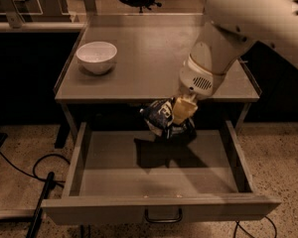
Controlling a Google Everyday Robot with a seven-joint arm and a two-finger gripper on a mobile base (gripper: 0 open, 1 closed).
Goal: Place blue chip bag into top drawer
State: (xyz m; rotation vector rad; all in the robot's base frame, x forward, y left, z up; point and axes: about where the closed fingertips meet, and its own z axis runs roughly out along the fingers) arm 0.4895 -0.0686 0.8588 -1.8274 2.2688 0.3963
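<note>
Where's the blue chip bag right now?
Camera view, centre-right: the blue chip bag hangs in the gripper just in front of the table edge, above the rear of the open top drawer.

You won't find a single word you can read here. The only lettering is on the blue chip bag (160, 117): white marks on dark foil, too crumpled for you to make out any letter or brand. The gripper (181, 115) has its fingers (184, 108) clamped on that bag, just below the worktop (149, 58) front edge and over the back of the open top drawer (75, 167).
</note>
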